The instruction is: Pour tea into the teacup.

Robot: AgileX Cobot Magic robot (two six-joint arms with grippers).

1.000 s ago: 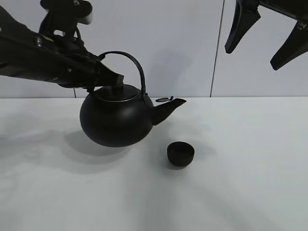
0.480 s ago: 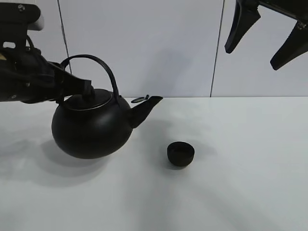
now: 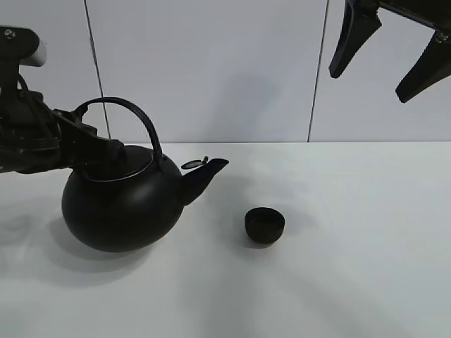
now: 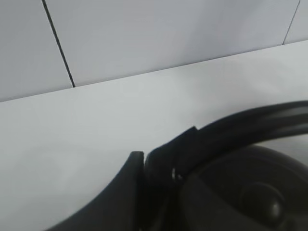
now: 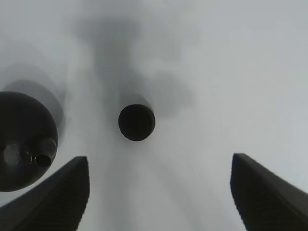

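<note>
While the kettle hung low on the left: its round black body (image 3: 120, 208) was held above the white worktop (image 3: 338, 282), spout toward the cup.
Left pincer: (image 3: 106, 151) clamped shut on the kettle's arched handle, just above the lid.
Right pincer: (image 3: 387, 53) spread wide, gripping nothing, raised high over the right side.
Teacup: (image 3: 265, 225) small, black, upright on the worktop, right of the spout and apart from it, near the middle.

1 kettle (image 3: 120, 211), 1 teacup (image 3: 265, 225), 2 pincers
</note>
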